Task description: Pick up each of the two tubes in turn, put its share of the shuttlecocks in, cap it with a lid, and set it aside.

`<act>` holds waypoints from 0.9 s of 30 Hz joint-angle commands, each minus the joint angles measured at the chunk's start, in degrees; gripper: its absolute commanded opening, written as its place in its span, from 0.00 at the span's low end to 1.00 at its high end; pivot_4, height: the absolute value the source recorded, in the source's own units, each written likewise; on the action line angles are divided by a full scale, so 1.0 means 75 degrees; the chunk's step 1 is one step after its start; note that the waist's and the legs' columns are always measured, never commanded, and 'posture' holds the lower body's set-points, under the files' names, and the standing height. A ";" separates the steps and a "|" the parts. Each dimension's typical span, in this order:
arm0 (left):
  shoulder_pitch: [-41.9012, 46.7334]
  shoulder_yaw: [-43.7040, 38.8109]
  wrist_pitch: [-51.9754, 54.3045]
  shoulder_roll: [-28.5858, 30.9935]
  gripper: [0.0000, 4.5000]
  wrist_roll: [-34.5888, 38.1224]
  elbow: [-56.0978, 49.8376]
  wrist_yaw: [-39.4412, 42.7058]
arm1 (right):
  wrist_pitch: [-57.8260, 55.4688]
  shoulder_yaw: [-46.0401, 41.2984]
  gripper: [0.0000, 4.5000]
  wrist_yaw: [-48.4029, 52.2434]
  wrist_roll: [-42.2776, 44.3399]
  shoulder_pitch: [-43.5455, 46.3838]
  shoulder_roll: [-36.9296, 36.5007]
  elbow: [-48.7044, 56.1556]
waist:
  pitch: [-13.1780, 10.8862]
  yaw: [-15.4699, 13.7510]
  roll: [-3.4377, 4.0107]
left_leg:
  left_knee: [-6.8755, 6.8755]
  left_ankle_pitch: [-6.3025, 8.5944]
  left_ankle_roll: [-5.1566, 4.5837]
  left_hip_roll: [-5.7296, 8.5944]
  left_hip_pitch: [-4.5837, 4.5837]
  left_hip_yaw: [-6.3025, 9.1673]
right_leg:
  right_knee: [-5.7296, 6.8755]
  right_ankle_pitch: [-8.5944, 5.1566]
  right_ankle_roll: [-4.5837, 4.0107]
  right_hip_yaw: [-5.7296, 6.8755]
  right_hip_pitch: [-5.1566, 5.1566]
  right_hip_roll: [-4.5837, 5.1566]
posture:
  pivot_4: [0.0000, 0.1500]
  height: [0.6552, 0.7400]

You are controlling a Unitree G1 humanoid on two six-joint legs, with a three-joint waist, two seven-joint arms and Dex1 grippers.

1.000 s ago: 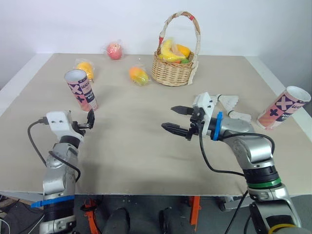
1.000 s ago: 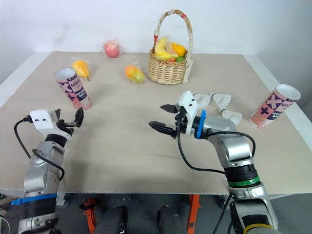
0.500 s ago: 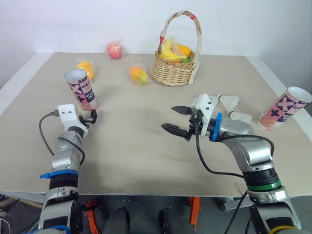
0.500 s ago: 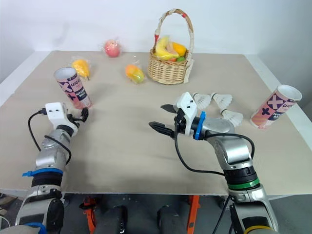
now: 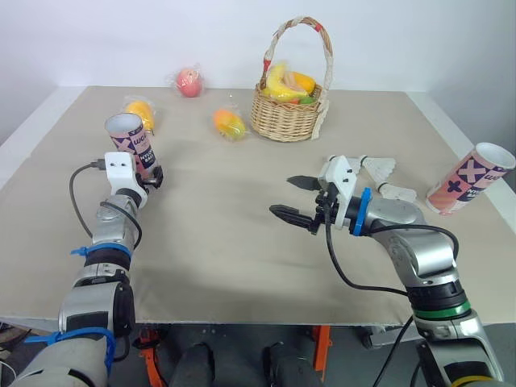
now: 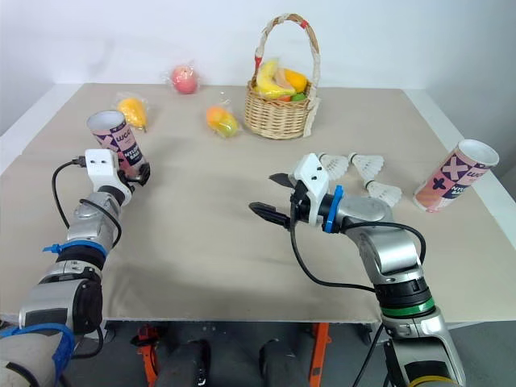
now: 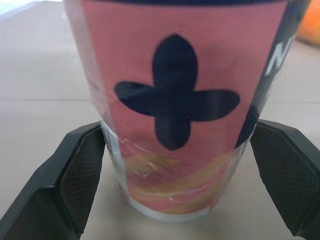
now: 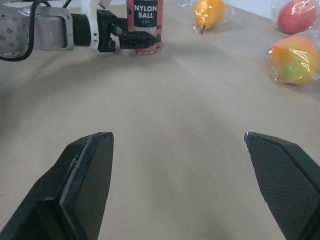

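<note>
The tube [image 7: 175, 115] looks glossy and film-wrapped, the basket [image 5: 284, 122] woven wicker, the table [image 5: 218, 242] smooth and matt.

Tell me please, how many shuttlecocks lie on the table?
3. One shuttlecock lies just behind the right gripper, a second beside it, a third nearer the right tube. The arm may hide more.

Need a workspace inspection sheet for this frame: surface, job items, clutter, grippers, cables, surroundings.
Surface: beige table, no spills seen.
Job's things: left tube upright, far left; right tube upright at the right edge; three shuttlecocks loose near it; lids: nothing seen.
Clutter: fruit basket and wrapped fruits at the back.
Grippers: left gripper open, straddling the left tube's base; right gripper open over mid-table, holding nothing.
Cables: left-arm cable and right-arm cable loop free of the tubes.
Surroundings: white wall.
</note>
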State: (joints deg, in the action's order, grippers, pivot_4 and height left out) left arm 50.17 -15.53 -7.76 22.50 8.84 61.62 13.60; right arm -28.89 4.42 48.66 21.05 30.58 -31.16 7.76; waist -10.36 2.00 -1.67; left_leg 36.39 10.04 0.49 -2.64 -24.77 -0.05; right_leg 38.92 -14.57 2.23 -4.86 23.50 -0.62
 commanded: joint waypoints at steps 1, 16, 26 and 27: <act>0.0421 0.0026 -0.0305 0.0173 1.00 -0.0120 0.0329 -0.0022 | 0.0073 -0.0234 1.00 -0.0027 0.0036 0.0069 -0.0096 0.0201 | 0.0000 0.0001 0.0000 | 0.0000 0.0000 0.0000 0.0000 0.0000 0.0000 | 0.0000 0.0000 0.0000 0.0000 0.0001 0.0000 | 1.00 1.00; 0.0653 0.0089 -0.0853 0.0274 0.71 -0.0241 0.0506 0.0065 | 0.0021 -0.0374 1.00 -0.0030 0.0110 -0.0107 -0.0290 0.0268 | 0.0000 -0.0002 0.0000 | 0.0000 0.0000 0.0000 0.0000 -0.0031 0.0003 | 0.0001 0.0001 -0.0002 0.0003 0.0029 0.0000 | 1.00 1.00; 0.0129 0.1199 0.0384 0.0981 0.71 -0.0178 -0.2228 0.3055 | -0.0357 -0.1237 1.00 -0.0198 0.0279 -0.0836 -0.0988 0.0426 | 0.0000 -0.0017 0.0000 | -0.0004 -0.0002 0.0006 0.0002 -0.0063 0.0000 | 0.0005 0.0024 -0.0041 0.0001 0.0059 0.0003 | 1.00 1.00; -0.0015 0.1442 0.0725 0.1217 0.71 -0.0153 -0.2762 0.3704 | -0.0431 -0.1337 1.00 -0.0308 0.0272 -0.0885 -0.1015 0.0405 | 0.0000 -0.0014 0.0000 | -0.0004 -0.0002 0.0007 0.0002 -0.0062 0.0000 | 0.0005 0.0024 -0.0040 -0.0001 0.0059 0.0003 | 1.00 1.00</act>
State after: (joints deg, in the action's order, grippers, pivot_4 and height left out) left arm 50.63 -6.86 -5.32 29.72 7.27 46.91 34.95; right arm -31.70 -3.09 47.49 22.68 24.24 -38.05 9.29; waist -10.36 1.89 -1.67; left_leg 36.37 10.02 0.54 -2.63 -25.21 -0.05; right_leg 38.97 -14.40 1.95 -4.87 23.94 -0.61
